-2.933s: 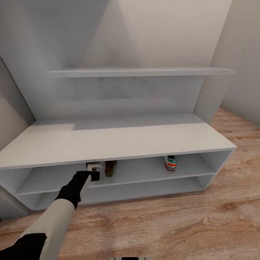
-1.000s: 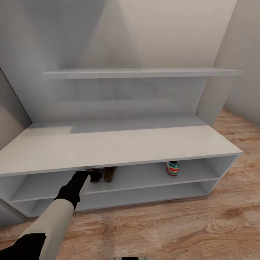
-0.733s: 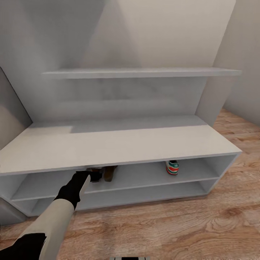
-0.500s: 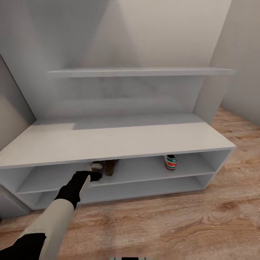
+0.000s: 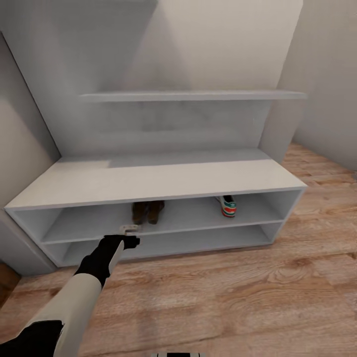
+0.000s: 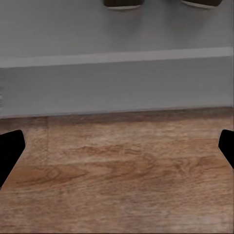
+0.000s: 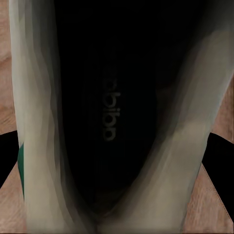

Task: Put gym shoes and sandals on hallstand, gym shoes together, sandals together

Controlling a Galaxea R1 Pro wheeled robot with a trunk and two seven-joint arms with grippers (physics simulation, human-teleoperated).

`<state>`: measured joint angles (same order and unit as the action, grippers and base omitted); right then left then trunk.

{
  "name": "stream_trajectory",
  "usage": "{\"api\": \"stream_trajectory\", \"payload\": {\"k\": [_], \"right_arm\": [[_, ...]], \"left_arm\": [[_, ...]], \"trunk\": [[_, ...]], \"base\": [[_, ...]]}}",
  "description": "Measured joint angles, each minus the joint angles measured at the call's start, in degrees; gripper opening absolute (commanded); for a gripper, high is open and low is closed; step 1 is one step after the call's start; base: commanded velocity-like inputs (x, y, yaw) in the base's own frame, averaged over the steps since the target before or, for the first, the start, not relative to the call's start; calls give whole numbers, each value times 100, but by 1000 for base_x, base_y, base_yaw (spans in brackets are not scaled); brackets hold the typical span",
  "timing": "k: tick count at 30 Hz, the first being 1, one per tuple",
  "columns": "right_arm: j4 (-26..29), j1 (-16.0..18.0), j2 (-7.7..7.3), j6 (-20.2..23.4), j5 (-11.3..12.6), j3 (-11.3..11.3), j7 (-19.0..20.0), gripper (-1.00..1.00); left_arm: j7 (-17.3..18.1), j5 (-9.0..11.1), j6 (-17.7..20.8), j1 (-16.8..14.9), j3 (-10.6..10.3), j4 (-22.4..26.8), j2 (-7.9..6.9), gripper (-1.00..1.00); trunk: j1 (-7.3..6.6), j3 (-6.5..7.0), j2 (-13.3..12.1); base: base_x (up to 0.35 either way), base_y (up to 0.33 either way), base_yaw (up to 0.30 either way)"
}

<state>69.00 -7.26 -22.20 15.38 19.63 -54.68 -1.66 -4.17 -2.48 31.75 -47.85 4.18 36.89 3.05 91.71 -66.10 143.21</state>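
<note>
Gym shoes are split between our right gripper (image 7: 117, 195) and the rack: in the right wrist view one gym shoe (image 7: 112, 122) sits between the two dark fingertips (image 7: 9, 156), seen from above into its black insole with faint lettering, cream-white walls on both sides and a sliver of green at one edge. The fingers stand at either side of the shoe, so we hold it pinched, with wood-grain floor (image 7: 5, 58) showing past it.

Our left arm reaches forward and low in the head view, and the left gripper (image 5: 130, 241) hangs just in front of the hallstand (image 5: 148, 181), at the level of the front edge of its upper shelf slot. In the left wrist view its two black fingertips (image 6: 9, 148) sit far apart at the picture's edges with nothing between them but corridor floor (image 6: 122, 165) and the grey front of the rack, so it stands wide.

Farther in, on the upper shelf slot, the two sandals (image 5: 148, 211) lie side by side, dark brown and touching or nearly so. Well to their right on the same shelf the other gym shoe (image 5: 227, 206) rests alone, its green and red-orange end facing us. Above the bench top a grey wall shelf (image 5: 193, 95) spans the back panel.
</note>
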Motion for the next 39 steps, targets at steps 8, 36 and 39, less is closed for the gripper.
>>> {"api": "stream_trajectory", "payload": {"k": [8,36,39], "right_arm": [[-2,0,3,0,1,0,0,-100],[-2,0,75,-3,-8,283,0,-100],[3,0,81,-1,-9,309,0,-100]], "left_arm": [[16,7,-568,317,4,7,-23,100],[3061,293,-3619,2782,173,309,-1007,100],[3472,316,-3751,2949,197,296,-1084,100]], "trunk": [[0,0,0],[-4,0,1],[-4,0,1]], "base": [[-336,0,0],[-53,0,0],[0,0,0]]}}
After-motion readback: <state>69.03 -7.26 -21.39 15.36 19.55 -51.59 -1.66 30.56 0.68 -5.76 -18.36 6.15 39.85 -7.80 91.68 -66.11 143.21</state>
